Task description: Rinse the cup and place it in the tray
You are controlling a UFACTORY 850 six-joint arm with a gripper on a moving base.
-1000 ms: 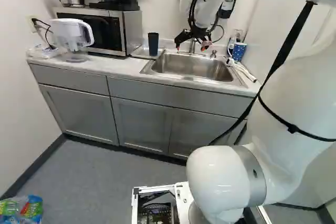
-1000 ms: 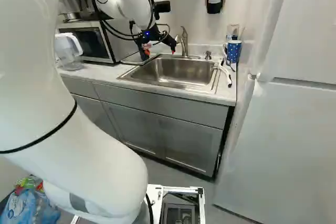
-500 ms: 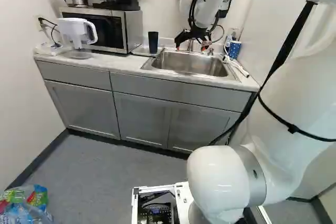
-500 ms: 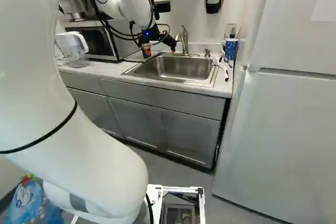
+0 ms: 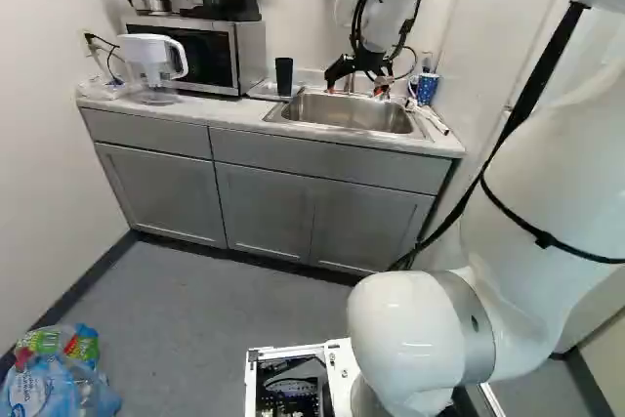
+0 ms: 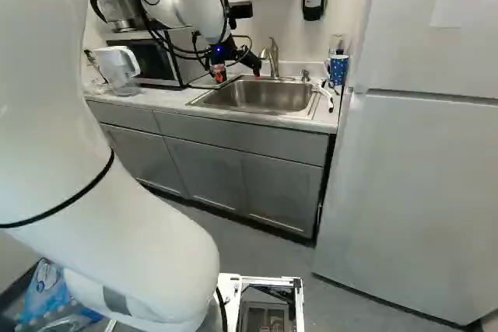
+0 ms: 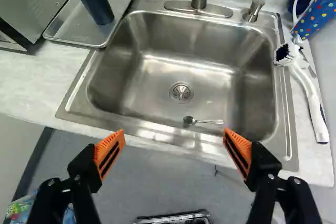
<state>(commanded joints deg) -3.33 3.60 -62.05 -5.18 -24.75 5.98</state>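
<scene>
one cup (image 7: 94,1) is stood in one tray (image 7: 73,29); one spoon (image 7: 207,121) is seen in one sink (image 7: 152,72); the one gripper (image 5: 355,90) is held open.

A plain white wall (image 5: 44,163) rises at the left, a dark baseboard (image 5: 73,285) along its foot, and meets another white wall (image 5: 288,12) across the far side. Against that far wall runs a row of gray base cabinets (image 5: 264,212) with framed doors below flat upper fronts, topped by a pale, faintly marbled countertop (image 5: 229,117), while a tall white refrigerator (image 6: 412,192) stands at the right, a horizontal gap parting its upper and lower sections. Soft light lies over the smooth gray-blue floor (image 5: 215,290).
</scene>
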